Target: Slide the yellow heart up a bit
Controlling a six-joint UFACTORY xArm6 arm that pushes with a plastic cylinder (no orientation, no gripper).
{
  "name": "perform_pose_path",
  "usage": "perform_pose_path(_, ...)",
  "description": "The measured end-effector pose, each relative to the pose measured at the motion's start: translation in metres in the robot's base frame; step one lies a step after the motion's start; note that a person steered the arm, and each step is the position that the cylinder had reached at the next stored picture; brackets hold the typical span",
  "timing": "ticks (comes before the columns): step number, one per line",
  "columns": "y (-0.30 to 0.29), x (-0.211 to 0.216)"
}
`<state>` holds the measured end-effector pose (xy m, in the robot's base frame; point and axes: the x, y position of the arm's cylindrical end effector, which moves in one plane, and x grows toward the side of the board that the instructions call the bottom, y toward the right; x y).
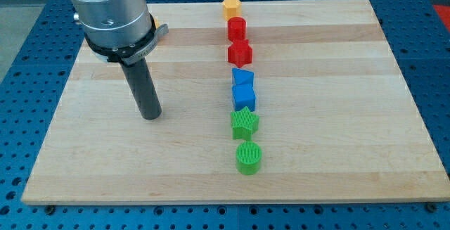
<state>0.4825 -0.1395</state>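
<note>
Near to far, from the view's bottom:

- Green cylinder (248, 157), then green star (244, 123) just above it. They start a single column running up the board (337, 117).
- My tip (150, 116) is down on the board, well to the view's left of the column and about level with the green star. It touches nothing.
- Blue cube (244, 97), with a second blue block (242, 77) touching it on top. I can't tell that one's shape.
- Red block (240, 51), maybe a star, then red cylinder (237, 28).
- Yellow hexagon (230, 6) tops the column, close to the board's far edge. It's not the only yellow piece: the target is the one to the left, mostly hidden behind my arm, and from here the outline is not clearly a heart. The red cylinder is well to the right of the heart, not touching.

Pincer: none on this rig, just the bare rod, so there's nothing to open or clench and nothing is held.

Step, my read: approach only, the push is not started and the heart looks untouched.

Next move needs:
- Bring the tip up the view's left side of the column, keeping clear of it.
- Get it under the heart's lower edge. With the red cylinder well away, there's free room there.
- Make a short push toward the view's top only, since there's little board left above it.
- An off-centre contact may spin the heart or skew it right.
</note>
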Motion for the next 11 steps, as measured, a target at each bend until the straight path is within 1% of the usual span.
perform_pose_path(1,-0.001,-0.005)
perform_pose_path(2,-0.002,-0.04)
perform_pose_path(3,0.005,-0.086)
perform_pose_path(5,0.008,-0.146)
perform_pose_path(7,-0.032,-0.146)
perform_pose_path(9,-0.032,-0.172)
perform_pose_path(11,-0.032,-0.179)
